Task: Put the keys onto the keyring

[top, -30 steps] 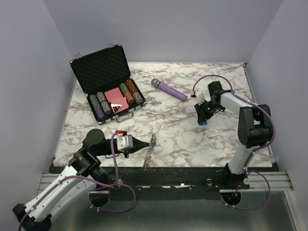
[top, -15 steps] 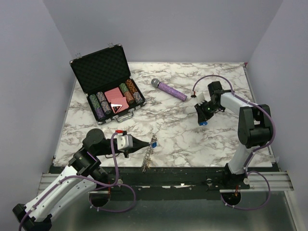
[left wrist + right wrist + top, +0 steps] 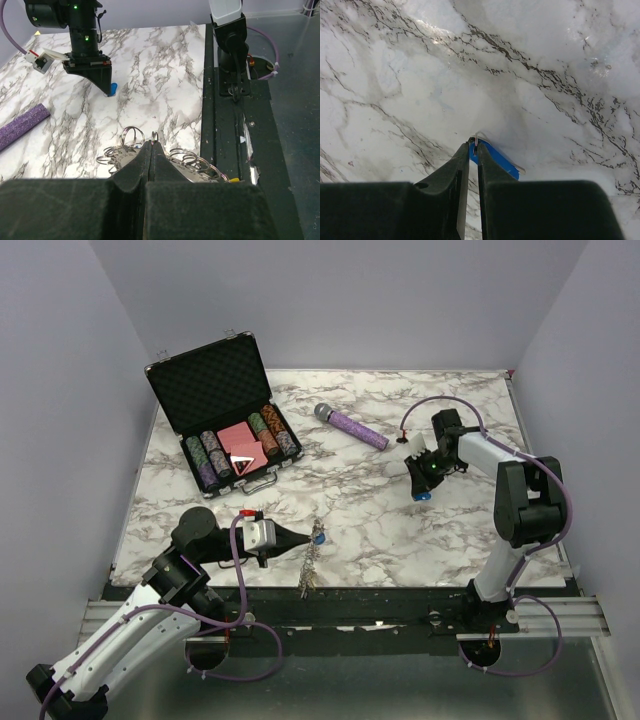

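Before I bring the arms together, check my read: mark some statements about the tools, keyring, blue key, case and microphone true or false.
1. The left tool is shut on the keyring. True.
2. The blue key lies on the table at the tips of the right tool. True.
3. The blue key is on the keyring. False: it lies across the table from it.
4. The case is closed. False: its lid stands open.
5. The microphone lies inside the case. False: it lies on the table, apart from the case.
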`<state>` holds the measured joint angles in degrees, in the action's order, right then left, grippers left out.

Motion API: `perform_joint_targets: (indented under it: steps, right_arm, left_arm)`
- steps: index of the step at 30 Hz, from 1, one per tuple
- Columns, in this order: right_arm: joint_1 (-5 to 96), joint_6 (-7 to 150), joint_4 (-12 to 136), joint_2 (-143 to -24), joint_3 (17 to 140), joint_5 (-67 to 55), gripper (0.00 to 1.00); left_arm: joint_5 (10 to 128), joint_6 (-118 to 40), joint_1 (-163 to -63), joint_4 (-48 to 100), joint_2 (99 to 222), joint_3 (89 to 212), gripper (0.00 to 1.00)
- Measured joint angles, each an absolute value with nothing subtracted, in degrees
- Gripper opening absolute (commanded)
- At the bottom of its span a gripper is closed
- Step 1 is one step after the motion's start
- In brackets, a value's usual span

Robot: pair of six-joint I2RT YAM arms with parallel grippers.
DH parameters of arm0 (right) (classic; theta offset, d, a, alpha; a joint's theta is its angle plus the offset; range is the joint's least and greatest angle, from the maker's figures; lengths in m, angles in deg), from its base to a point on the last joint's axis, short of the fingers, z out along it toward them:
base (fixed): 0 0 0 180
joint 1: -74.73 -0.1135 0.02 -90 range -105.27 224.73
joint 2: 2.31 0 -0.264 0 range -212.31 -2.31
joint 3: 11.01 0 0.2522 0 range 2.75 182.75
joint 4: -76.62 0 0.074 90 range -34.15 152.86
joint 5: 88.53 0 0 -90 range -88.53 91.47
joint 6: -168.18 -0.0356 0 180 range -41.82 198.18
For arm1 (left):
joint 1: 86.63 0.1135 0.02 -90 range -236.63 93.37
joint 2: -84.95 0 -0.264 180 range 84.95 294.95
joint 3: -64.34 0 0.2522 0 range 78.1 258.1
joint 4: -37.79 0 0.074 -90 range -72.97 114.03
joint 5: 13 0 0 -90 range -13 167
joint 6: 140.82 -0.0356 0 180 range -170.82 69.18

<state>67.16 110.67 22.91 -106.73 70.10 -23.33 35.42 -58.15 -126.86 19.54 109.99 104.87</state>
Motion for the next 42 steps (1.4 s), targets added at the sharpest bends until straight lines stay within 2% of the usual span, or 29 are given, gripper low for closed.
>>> perform_joint_targets:
  steps: [21, 34, 42]
  right_arm:
    - [66.8, 110.4, 22.9, -107.5, 70.7, -23.3, 0.10]
    - [66.8, 110.0, 22.9, -107.6, 70.9, -23.2, 0.21]
    - [66.8, 109.9, 22.9, -107.7, 71.1, -23.2, 0.22]
  left_arm:
    - [35.4, -58.1, -126.9, 19.5, 110.0, 104.9, 0.00]
    - [35.4, -58.1, -126.8, 19.5, 110.0, 104.9, 0.00]
    - [35.4, -58.1, -126.8, 19.5, 110.1, 104.9, 0.00]
